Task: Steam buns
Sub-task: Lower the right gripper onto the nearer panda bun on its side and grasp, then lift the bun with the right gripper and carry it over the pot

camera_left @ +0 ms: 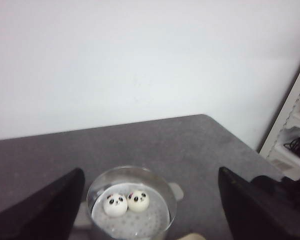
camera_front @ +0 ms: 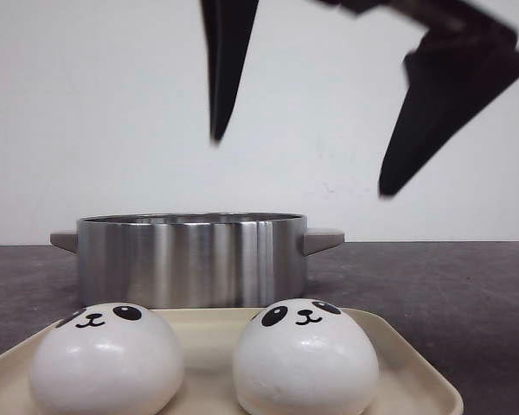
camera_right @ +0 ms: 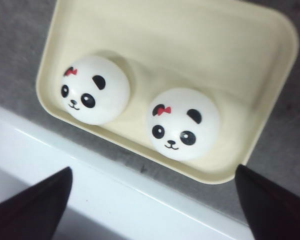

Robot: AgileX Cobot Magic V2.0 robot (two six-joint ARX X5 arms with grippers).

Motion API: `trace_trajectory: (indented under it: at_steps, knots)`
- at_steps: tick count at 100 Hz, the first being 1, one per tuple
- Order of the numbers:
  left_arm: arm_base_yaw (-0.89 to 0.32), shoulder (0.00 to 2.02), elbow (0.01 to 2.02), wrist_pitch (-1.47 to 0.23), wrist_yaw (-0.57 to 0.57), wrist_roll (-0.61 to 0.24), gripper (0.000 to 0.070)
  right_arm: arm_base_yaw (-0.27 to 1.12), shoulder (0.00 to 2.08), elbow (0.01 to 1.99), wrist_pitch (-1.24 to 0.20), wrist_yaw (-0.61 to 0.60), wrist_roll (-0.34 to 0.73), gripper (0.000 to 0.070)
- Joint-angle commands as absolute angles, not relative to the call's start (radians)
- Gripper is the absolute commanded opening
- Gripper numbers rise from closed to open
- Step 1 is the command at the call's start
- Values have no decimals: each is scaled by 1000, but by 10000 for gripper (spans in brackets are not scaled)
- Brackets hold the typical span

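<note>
Your grey surface (camera_front: pixel 467 294) carries a steel pot (camera_front: pixel 191 258) and, nearer you, a cream tray (camera_right: pixel 240 55). Two buns (camera_left: pixel 126 202) sit in the pot, two (camera_front: pixel 305 359) on the tray. Both pincers, left (camera_left: pixel 150 200) and right (camera_right: pixel 155 200), hang spread apart, holding nothing.

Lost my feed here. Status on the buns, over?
Both hands open and empty, left hand high over the pot, right hand above the tray. Two buns in pot, two buns on tray. Nothing in the way.
</note>
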State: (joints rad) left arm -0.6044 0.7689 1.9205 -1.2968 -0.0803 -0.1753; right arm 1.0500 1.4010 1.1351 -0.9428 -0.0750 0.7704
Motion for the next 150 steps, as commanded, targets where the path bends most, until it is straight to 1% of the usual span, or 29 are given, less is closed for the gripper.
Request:
trace_trajectory:
  at_steps: [1,22,34,44,54,68,73,76,78,79,81,85,96,107,120,131,136,140,144,150]
  knots:
    - [-611,775,1938,-1305,-82,-169,511,1066,1451,1144,-932,-74,790,601]
    - [-611,775,1938,-1346,-82,-169,511,1065,1593,1144,-927,-71,783,598]
    - [-611,775,1938,-1359,-82,-167,511,1062,1668,1144,-908,-70,764,550]
    - [-611,775,1938,-1362,-82,-163,511,1055,1720,1144,-907,-71,752,542]
    - [-611,775,1938,-1363,-82,-155,511,1045,1748,1144,-900,-51,751,507]
    - [-611,775,1938,-1370,-82,-146,511,1031,1759,1144,-880,-21,751,328]
    - [-611,775,1938,-1369,-82,-146,511,1028,1759,1144,-868,-21,751,248]
    - [-611,775,1938,-1369,-82,-146,511,1026,1759,1144,-861,-19,751,176]
    - [-611,775,1938,-1369,-82,-145,511,1025,1759,1144,-857,-18,751,107]
    - [-611,775,1938,-1369,-82,-145,511,1025,1759,1144,-855,-18,749,44]
    - [-611,775,1938,-1369,-82,-144,511,1025,1759,1144,-853,-17,746,0]
    - [-611,775,1938,-1369,-82,-144,511,1025,1758,1145,-848,-9,738,10]
    - [-611,775,1938,-1369,-82,-143,511,1036,1729,1153,-849,-2,736,9]
    - [-611,775,1938,-1369,-82,-143,511,1080,1641,1200,-857,0,731,9]
    - [-611,776,1938,-1364,-83,-143,511,1134,1541,1331,-852,12,710,8]
    - [-611,776,1938,-1346,-83,-143,511,1143,1514,1496,-843,97,648,7]
    - [-611,776,1938,-1337,-83,-143,511,1124,1515,1571,-834,158,608,6]
    - [-611,776,1938,-1332,-83,-144,511,1095,1529,1622,-813,177,569,6]
    - [-611,776,1938,-1330,-83,-144,511,1058,1553,1665,-789,163,540,6]
    - [-611,776,1938,-1330,-84,-144,511,991,1594,1721,-772,111,516,6]
